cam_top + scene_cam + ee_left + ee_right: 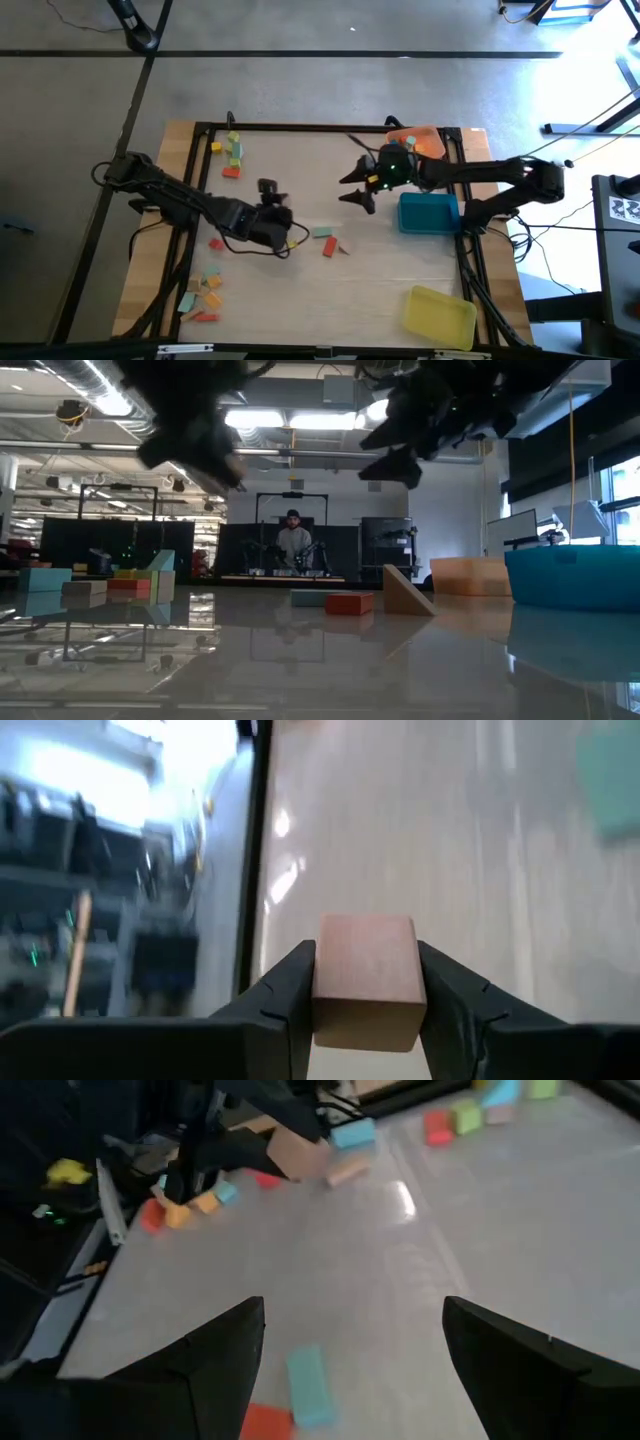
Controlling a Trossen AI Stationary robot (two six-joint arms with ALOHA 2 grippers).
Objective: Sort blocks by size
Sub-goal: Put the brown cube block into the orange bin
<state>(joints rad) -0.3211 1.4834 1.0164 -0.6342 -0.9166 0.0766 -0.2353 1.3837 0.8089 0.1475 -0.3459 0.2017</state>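
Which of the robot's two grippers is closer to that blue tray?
The right. The right gripper hangs open just beside the blue tray, toward the table's middle. The left gripper is well across the table from it, shut on a tan block.

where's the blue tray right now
In the high view the blue tray sits on the table's right side, just below the right gripper, between the orange tray above and the yellow tray below.

No text, label, brand, number or sign is showing clearly enough to be read in any view. At the right edge of the high view a white sheet [626, 208] is carrying dark square patterns, but no letters can be read there.
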